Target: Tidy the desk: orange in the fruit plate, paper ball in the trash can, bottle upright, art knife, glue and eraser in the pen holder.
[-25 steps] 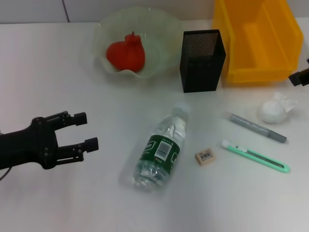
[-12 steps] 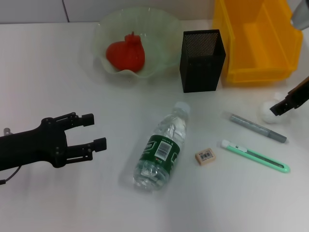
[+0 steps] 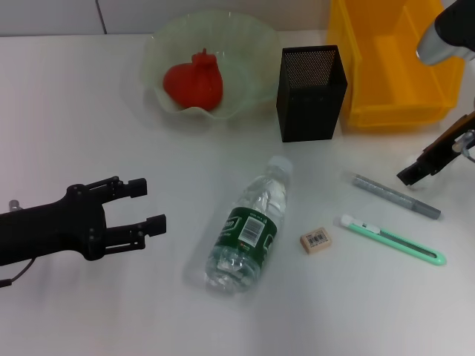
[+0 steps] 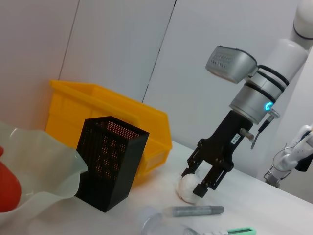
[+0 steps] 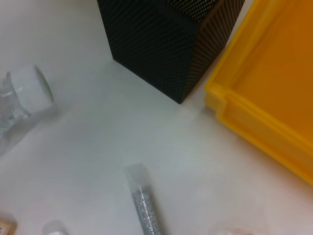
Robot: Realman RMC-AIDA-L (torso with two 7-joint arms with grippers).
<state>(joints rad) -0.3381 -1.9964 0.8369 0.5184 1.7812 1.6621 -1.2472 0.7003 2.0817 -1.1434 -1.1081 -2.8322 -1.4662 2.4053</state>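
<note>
The orange, red in colour, lies in the pale green fruit plate [image 3: 249, 55]. The clear bottle [image 3: 249, 233] lies on its side mid-table. An eraser [image 3: 315, 239], a green art knife [image 3: 393, 241] and a grey glue stick [image 3: 395, 196] lie to its right. The black mesh pen holder [image 3: 312, 93] stands behind them. My right gripper [image 3: 410, 176] is low over the paper ball, which is hidden in the head view. In the left wrist view its fingers [image 4: 212, 178] are spread on either side of the white paper ball [image 4: 187, 188]. My left gripper [image 3: 148, 204] is open and empty, left of the bottle.
The yellow bin [image 3: 397, 59] stands at the back right, beside the pen holder. It also shows in the right wrist view [image 5: 274, 88], next to the pen holder [image 5: 166, 39], the glue stick [image 5: 144, 205] and the bottle cap [image 5: 29, 88].
My right arm has come in from the right edge and dropped onto the paper ball, now covering it. My left gripper has edged right toward the bottle.
</note>
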